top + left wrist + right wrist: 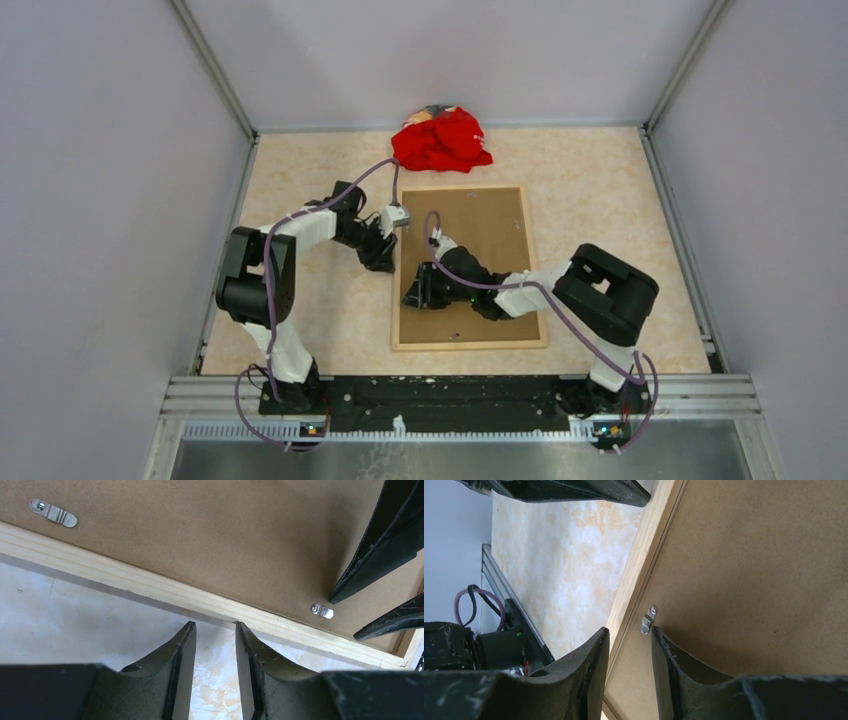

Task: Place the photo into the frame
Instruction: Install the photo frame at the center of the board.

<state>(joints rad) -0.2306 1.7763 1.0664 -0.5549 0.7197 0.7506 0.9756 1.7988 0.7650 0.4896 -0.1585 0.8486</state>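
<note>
You had the frame (470, 345) face-down on the desk (600, 190), with the brown backing board (490, 225) seated in it. No photo was visible, and I couldn't tell if it was under the board. The left gripper (215, 626) was part-open and empty, just beside the frame's left rail. The right gripper (630, 630) was also part-open, holding nothing, at a clip (647, 620) on that rail. My read: the clips were likely still left to do.
</note>
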